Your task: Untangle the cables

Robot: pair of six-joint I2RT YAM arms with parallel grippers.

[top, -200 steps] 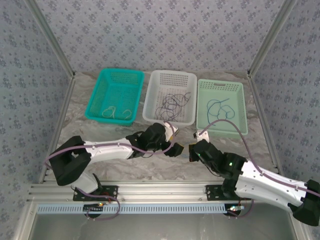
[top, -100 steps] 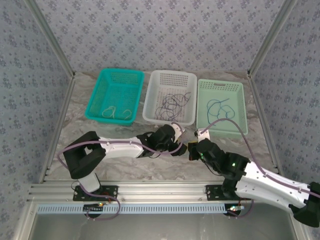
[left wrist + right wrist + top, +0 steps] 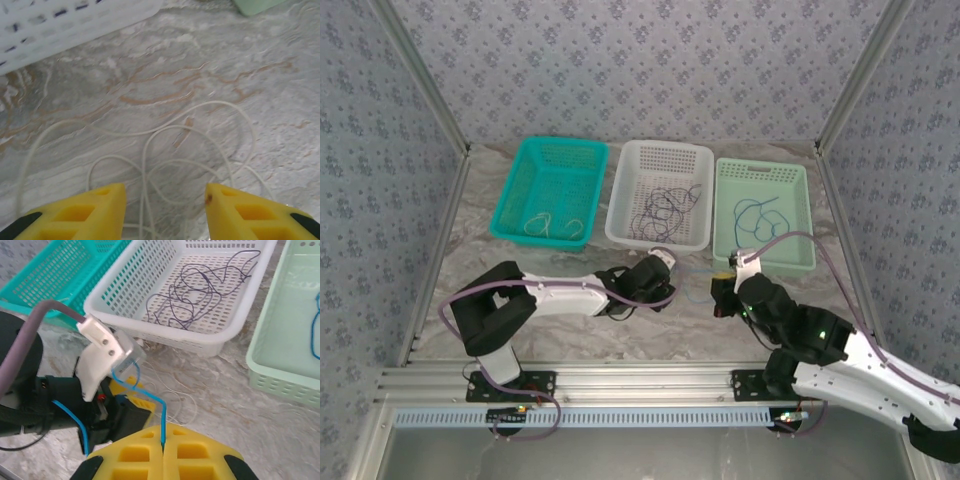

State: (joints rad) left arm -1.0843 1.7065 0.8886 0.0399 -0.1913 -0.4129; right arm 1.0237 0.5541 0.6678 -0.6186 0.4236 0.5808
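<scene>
Nearest, at the bottom of the right wrist view, the right hand (image 3: 162, 437) has its yellow fingers pressed flat together on a thin blue cable (image 3: 163, 420). The cable rises out of the seam and bends away to the upper left, toward the other arm. Just beyond, the left hand (image 3: 164, 192) hangs low over the pale marble-patterned tabletop (image 3: 150, 75), its yellow fingers at a middling gap and closed on nothing that I can see. A thin whitish cable (image 3: 217, 102) lies slack on the surface, with several strands passing straight between those fingers and its loops spreading toward the top of the left wrist view. So the left hand is right on the whitish cable, which has no single long axis, while the blue one runs roughly crosswise between the two hands; I'd judge the coming move turns on drawing those two apart. The blue line passes close by the left arm's white camera housing (image 3: 107, 347); whether it touches, I cannot tell. Farther off stand three containers in a row. A teal plastic mesh basket (image 3: 565, 143) at upper left holds pale whitish loops (image 3: 550, 225), and a white perforated plastic basket (image 3: 150, 330) in the middle holds dark purplish cables (image 3: 195, 295). A pale green plastic tray (image 3: 270, 375) at right holds another blue cable (image 3: 760, 215).
</scene>
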